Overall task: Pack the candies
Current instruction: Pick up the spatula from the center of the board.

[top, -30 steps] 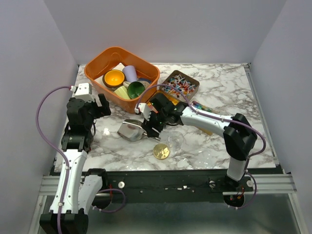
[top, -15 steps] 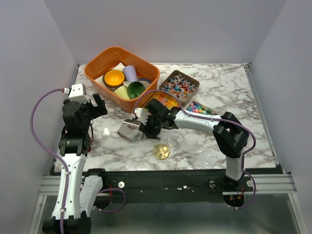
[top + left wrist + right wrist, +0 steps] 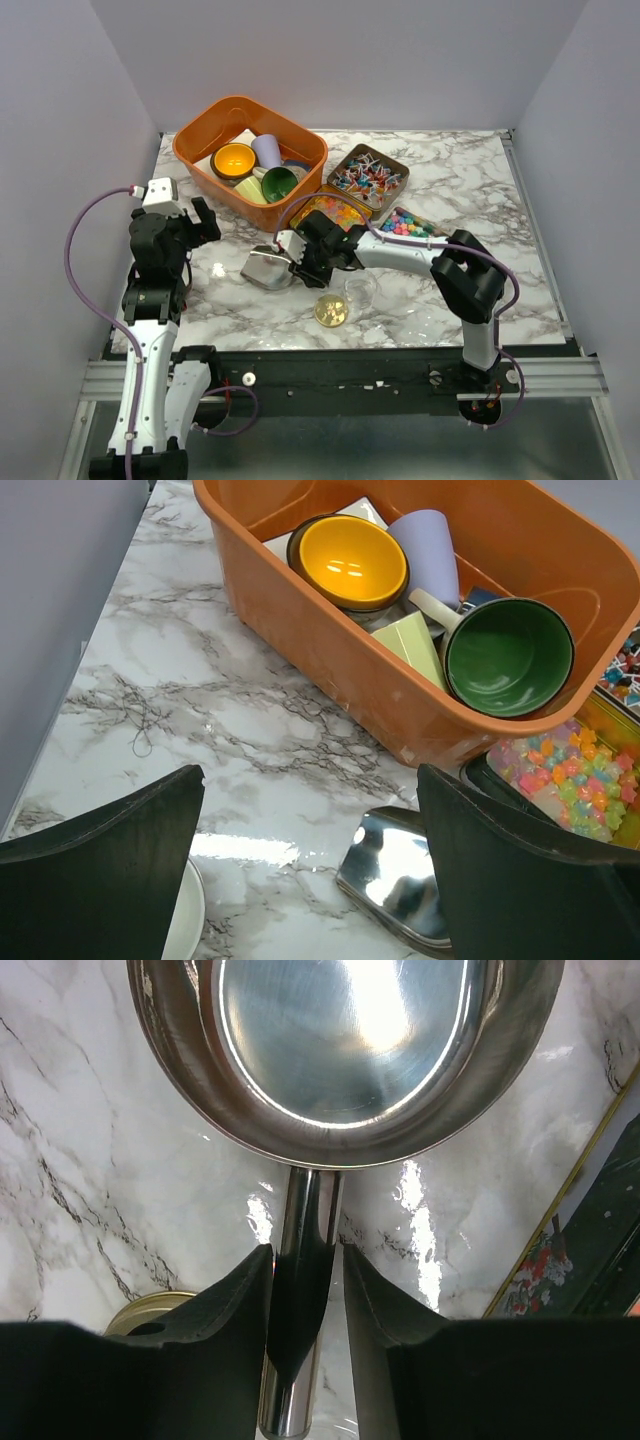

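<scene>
Packing has barely begun. At left, the left end effector point(image 3: 310, 875) hangs spread wide above the worktop point(image 3: 480, 190), holding nothing, just beside the orange bin point(image 3: 195, 150) of cups and bowls. At centre a steel scoop point(image 3: 340, 1050) lies empty on the marble. The right end effector point(image 3: 305, 1260) has its fingers point(image 3: 230, 1300) on either side of the handle point(image 3: 305, 1210); whether they pinch it cannot be told. Further right, the candies point(image 3: 368, 177) sit unscooped in three trays. The clear jar point(image 3: 360, 288), its gold lid point(image 3: 331, 310) alongside, looks empty.
</scene>
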Available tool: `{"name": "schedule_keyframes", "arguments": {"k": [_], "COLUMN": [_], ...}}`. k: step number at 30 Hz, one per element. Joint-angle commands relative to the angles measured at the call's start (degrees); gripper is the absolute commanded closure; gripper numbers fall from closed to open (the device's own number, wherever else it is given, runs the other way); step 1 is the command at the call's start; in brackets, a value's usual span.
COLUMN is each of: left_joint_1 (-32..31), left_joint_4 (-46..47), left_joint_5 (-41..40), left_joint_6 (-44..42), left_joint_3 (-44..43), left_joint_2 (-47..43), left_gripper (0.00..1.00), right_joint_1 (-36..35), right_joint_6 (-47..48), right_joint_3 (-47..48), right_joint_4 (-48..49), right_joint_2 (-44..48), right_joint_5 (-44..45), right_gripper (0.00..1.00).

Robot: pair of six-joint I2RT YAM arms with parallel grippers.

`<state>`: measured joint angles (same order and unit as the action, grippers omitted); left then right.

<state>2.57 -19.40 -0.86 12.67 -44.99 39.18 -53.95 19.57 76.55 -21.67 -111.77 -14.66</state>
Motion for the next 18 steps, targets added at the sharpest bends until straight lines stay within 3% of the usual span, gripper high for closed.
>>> {"name": "schedule_keyframes", "arguments": {"k": [1,7,9,11,16,18], "left_joint_1": [0.42,0.42,0.42,0.33,0.33,0.25], "left_joint_4": [0.15,0.59,1.55,2.52,11.74,14.63], "left_joint_5": [0.07,0.51,0.86,6.97,20.79,27.1], "left_joint_6": [-0.45,-0.8,-1.41,-4.56,-6.87,-6.78], "left_joint_3": [1.14,1.92,2.19,2.54,3.16,1.85], "left_joint_2": [-1.12,-1.39,-1.39,-2.08,-4.29,-1.92], "left_gripper": [0.01,0.01,0.01,0.01,0.03,0.08], "right_joint_1": [-0.98,-1.06,-1.06,-0.8,0.69,2.71], "right_joint_6": [1.17,3.97,5.55,8.54,11.37,10.23], "right_joint_3": [-0.35,0.44,1.05,0.53,-0.62,-0.62], "right_joint_4": [0.32,-2.05,-4.24,-6.62,-13.63,-16.63], "right_joint_2": [-1.0,2.86,6.1,9.88,23.75,27.2], "right_joint_5": [0.86,-0.28,-1.42,-1.87,-1.26,-0.21], "right_gripper": [0.62,0.8,0.92,0.99,0.99,0.99]}}
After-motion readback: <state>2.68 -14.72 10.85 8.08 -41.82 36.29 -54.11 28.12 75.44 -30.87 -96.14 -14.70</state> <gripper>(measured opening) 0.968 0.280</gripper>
